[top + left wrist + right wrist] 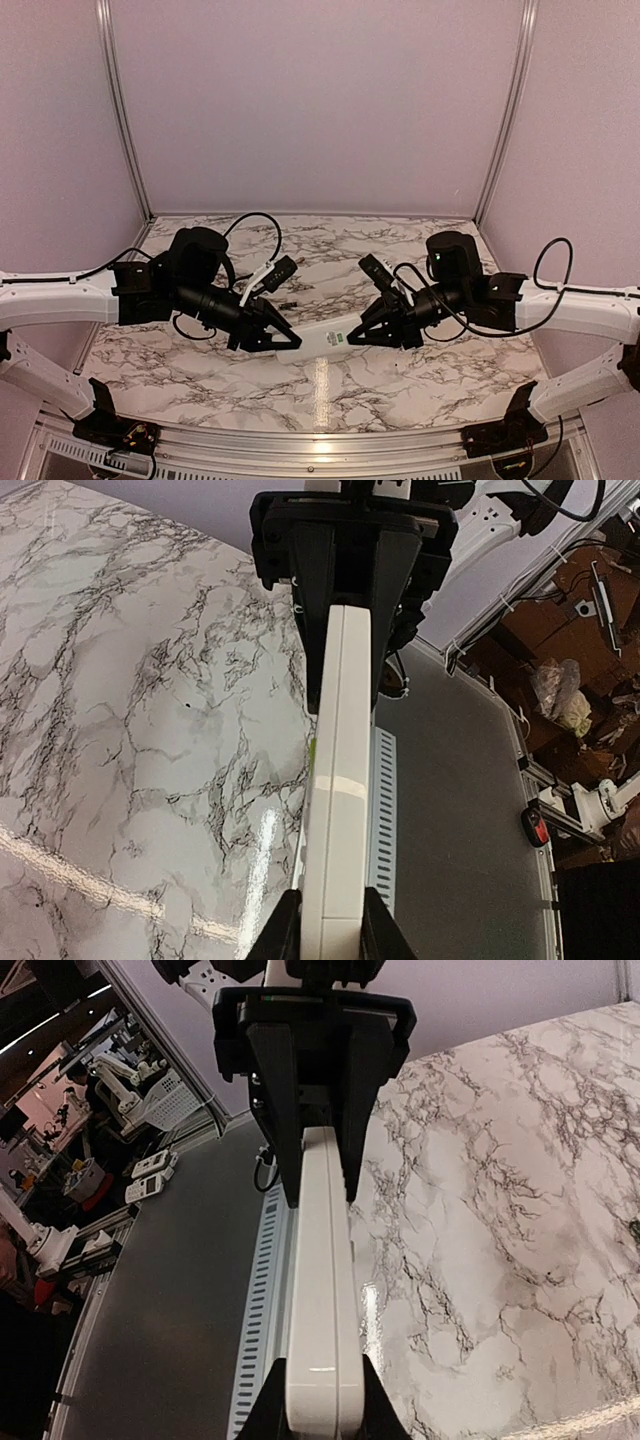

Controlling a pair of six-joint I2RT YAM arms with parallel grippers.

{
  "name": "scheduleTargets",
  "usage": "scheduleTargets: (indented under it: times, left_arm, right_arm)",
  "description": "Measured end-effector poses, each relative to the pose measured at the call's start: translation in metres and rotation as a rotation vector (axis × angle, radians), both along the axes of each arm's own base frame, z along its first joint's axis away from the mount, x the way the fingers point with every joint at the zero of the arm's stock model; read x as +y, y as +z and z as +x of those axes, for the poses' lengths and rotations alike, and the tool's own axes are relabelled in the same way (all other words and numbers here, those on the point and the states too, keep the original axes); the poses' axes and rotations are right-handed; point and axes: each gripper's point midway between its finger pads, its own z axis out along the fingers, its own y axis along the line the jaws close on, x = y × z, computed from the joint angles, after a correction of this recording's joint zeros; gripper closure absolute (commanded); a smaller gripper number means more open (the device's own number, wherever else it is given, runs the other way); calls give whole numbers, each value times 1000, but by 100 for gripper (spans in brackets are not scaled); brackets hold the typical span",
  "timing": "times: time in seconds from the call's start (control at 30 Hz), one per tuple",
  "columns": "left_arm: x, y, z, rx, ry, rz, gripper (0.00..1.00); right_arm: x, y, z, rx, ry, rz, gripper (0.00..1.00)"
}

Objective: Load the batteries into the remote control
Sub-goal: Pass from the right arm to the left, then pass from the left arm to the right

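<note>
The white remote control (325, 335) hangs on its edge above the marble table, held at both ends. My left gripper (297, 342) is shut on its left end. In the left wrist view both fingers press the remote's (340, 730) flat sides at the left gripper (332, 930). My right gripper (352, 340) is shut on the other end. The right wrist view shows the right gripper (322, 1400) clamping the rounded end of the remote (322, 1260). I cannot make out the batteries in any view.
The marble table (420, 370) lies under both arms. Its near edge carries a slotted white rail (384, 810), with grey floor (170, 1300) beyond. Lilac walls and aluminium posts (500, 120) close the back and sides.
</note>
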Motion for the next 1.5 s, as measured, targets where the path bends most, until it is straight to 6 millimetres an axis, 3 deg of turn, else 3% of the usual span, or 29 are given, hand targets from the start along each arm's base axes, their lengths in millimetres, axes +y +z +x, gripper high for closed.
scheduleTargets:
  times: [0.07, 0.13, 0.2, 0.23, 0.27, 0.43, 0.63, 0.87, 1.27, 1.5]
  left_arm:
    - [-3, 5, -4, -9, -26, -34, 92]
    - [-5, 7, -2, 10, -7, -53, 96]
    - [-7, 8, 0, 30, 10, -66, 96]
    - [-8, 8, 2, 42, 22, -74, 96]
    - [-9, 8, 4, 48, 29, -82, 96]
    - [-13, 12, 11, 88, 79, -150, 96]
    - [-27, 21, 27, 101, 119, -235, 96]
    - [-38, 15, 37, 120, 143, -261, 97]
    - [-48, 39, 50, 126, 178, -397, 97]
    - [-52, 41, 53, 155, 179, -429, 98]
  right_arm:
    - [-3, 3, 0, 35, 8, 8, 72]
    - [-5, 7, 6, 49, -5, 25, 37]
    - [-6, 15, 16, 50, -35, 55, 11]
    - [-8, 19, 22, 47, -52, 71, 3]
    - [-9, 22, 26, 46, -66, 82, 1]
    - [-16, 26, 45, 72, -150, 127, 1]
    - [-18, 26, 49, 139, -199, 171, 6]
    - [-16, 38, 57, 162, -232, 241, 26]
    - [-15, 38, 68, 218, -287, 305, 50]
    - [-14, 45, 72, 218, -295, 339, 63]
